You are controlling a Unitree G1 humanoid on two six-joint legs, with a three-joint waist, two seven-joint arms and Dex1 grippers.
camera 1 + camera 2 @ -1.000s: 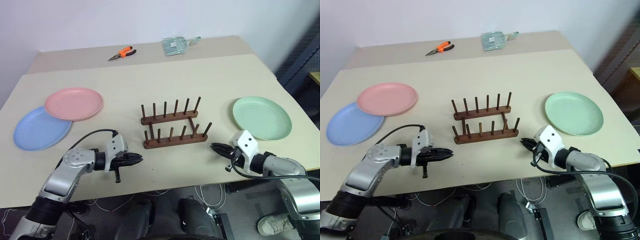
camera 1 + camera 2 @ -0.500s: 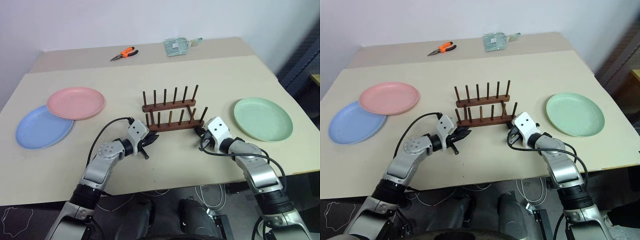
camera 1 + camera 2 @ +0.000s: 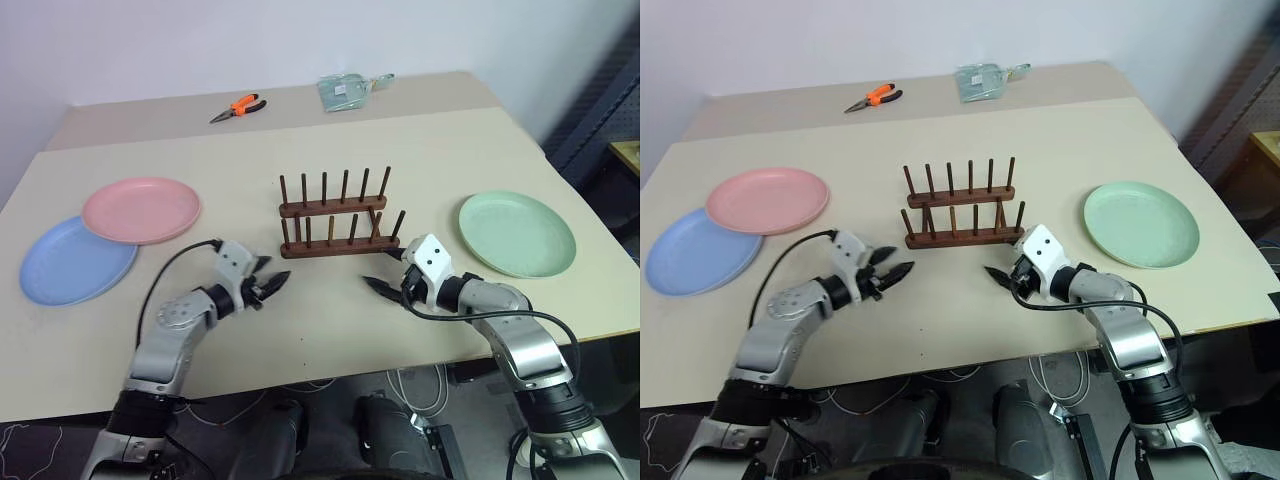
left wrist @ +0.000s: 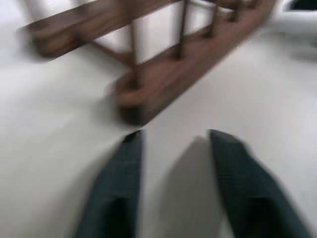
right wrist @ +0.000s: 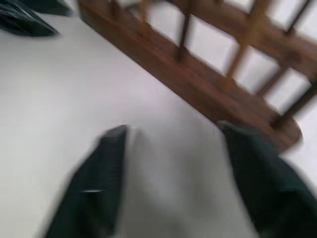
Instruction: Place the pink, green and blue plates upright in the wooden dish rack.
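Observation:
The wooden dish rack (image 3: 335,215) stands with nothing in it at the table's middle. The pink plate (image 3: 141,209) lies flat at the left, overlapping the blue plate (image 3: 70,262). The green plate (image 3: 517,233) lies flat at the right. My left gripper (image 3: 272,280) hovers low in front of the rack's left end, open and holding nothing. My right gripper (image 3: 378,275) is open in front of the rack's right end. In the left wrist view the rack (image 4: 163,74) sits just beyond the spread fingers (image 4: 119,183). The right wrist view shows the rack (image 5: 198,74) close ahead of wide-apart fingers (image 5: 257,168).
Orange-handled pliers (image 3: 236,106) and a pale green packet (image 3: 350,90) lie near the table's far edge. The table's front edge (image 3: 330,375) runs just behind both wrists. Bare tabletop separates the rack from the plates on either side.
Both grippers closed in on the rack's ends while shut, and the rack slid away from the front edge and squared up. Both have since drawn back slightly and opened.

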